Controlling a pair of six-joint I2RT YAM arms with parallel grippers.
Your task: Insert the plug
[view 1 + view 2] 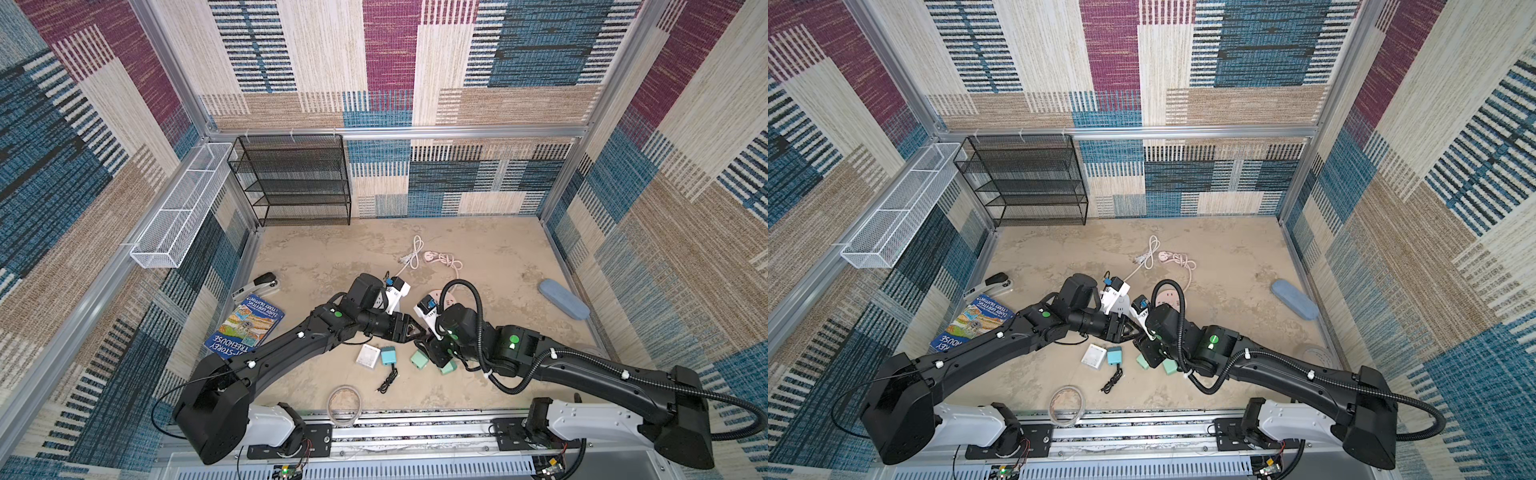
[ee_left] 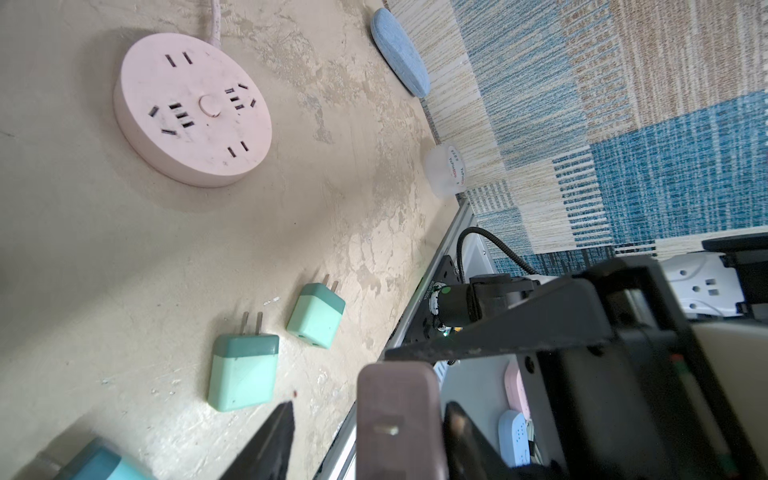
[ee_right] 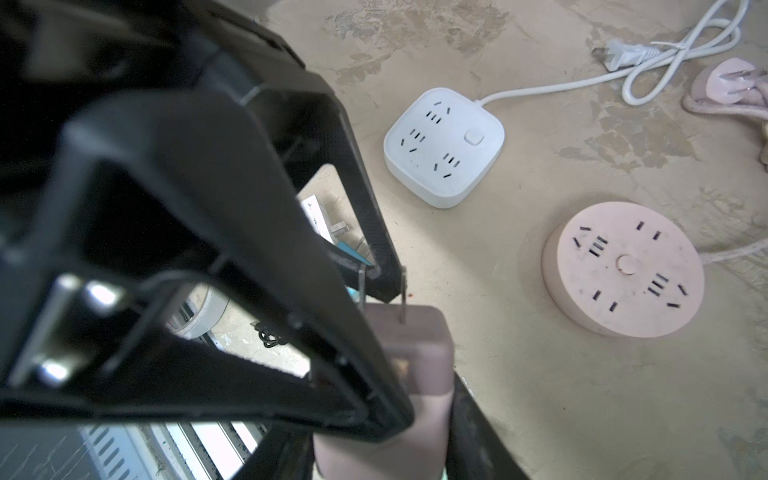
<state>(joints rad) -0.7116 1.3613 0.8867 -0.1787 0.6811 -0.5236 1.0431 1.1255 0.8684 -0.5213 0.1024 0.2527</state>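
A mauve plug (image 3: 415, 345) with two metal prongs is held above the floor by my right gripper (image 3: 382, 440), which is shut on its body. My left gripper (image 2: 370, 409) has come in around the same plug (image 2: 395, 424). One of its fingers lies against the plug and the other finger (image 2: 270, 440) stands off with a gap. In both top views the two grippers meet at the middle (image 1: 422, 332). The round pink power strip (image 3: 623, 270) (image 2: 193, 110) lies flat just beyond, sockets up. A white square power strip (image 3: 444, 145) lies further off.
Two mint chargers (image 2: 243, 370) (image 2: 316, 313) lie on the floor below the grippers. A teal charger (image 1: 388, 356), a white charger (image 1: 368, 355) and a black cable (image 1: 387, 380) lie nearby. A book (image 1: 245, 326), a stapler (image 1: 255, 284) and a blue case (image 1: 563, 299) sit at the sides.
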